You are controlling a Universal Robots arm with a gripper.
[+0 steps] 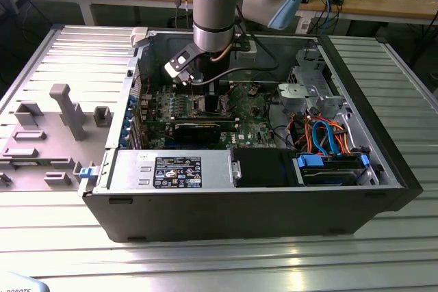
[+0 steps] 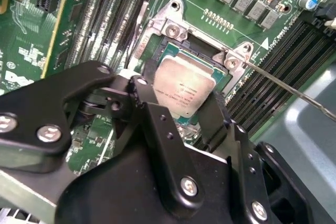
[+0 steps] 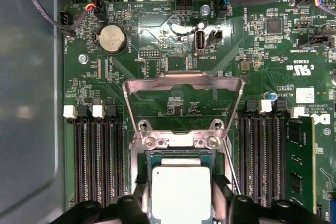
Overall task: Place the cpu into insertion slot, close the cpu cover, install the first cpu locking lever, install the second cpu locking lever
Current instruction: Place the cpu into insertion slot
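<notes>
Fingers (image 3: pixel 140 200) of the gripper (image 3: pixel 181 196) sit closed against two opposite edges of the cpu (image 3: pixel 181 182), holding it flat at the insertion slot (image 2: pixel 191 43) on the green board; whether the chip is fully seated cannot be told. The cpu cover (image 3: pixel 184 80) stands swung open just beside the slot, and a thin locking lever (image 2: pixel 294 92) angles away from one corner.

Bright, even light from above fills the open computer case (image 1: pixel 239 217), whose interior lies in soft shadow, and pale glare streaks the ribbed metal worktop (image 1: pixel 205 264) on the case's near side. Inside the case, the cpu (image 3: pixel 181 192) glares almost white in the first wrist view and shows a milder sheen in the second wrist view.
</notes>
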